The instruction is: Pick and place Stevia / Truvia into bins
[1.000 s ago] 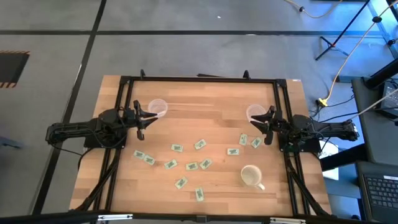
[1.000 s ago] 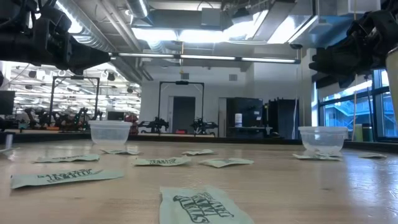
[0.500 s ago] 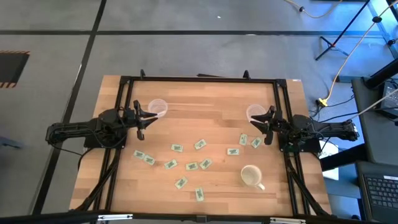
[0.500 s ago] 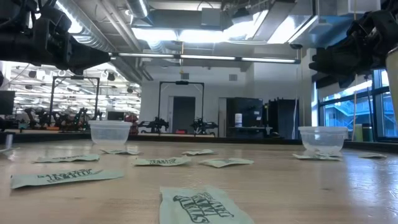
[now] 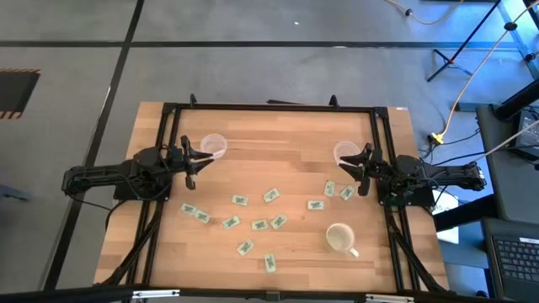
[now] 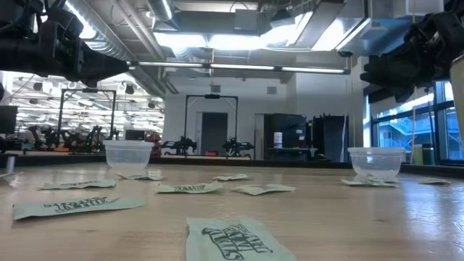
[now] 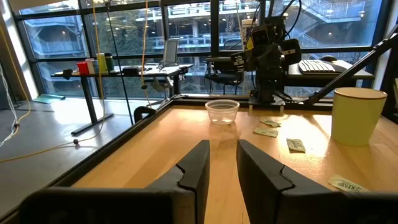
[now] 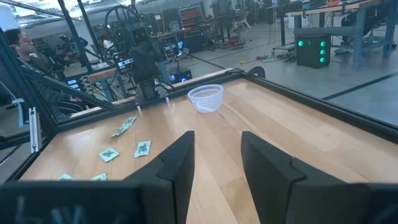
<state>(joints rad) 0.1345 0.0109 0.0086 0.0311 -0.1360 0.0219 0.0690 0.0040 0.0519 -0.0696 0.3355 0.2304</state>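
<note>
Several white-and-green Stevia packets [image 5: 257, 215] lie flat across the middle and near part of the wooden table. One clear cup [image 5: 213, 146] stands at the far left and another clear cup [image 5: 346, 152] at the far right, both upright on their bases. My left gripper [image 5: 199, 167] hovers open above the table beside the left cup. My right gripper [image 5: 352, 172] hovers open beside the right cup. The left wrist view shows the left gripper [image 7: 224, 168] open, facing the right cup [image 7: 222, 112]. In the right wrist view the right gripper [image 8: 216, 165] faces the left cup [image 8: 206, 98].
An opaque white mug [image 5: 340, 239] stands near the table's near right corner, close to a few packets. A black frame [image 5: 269, 107] runs around the table's far edge and sides. Bare wood lies between the two cups. A person sits beyond the table [image 8: 25, 43].
</note>
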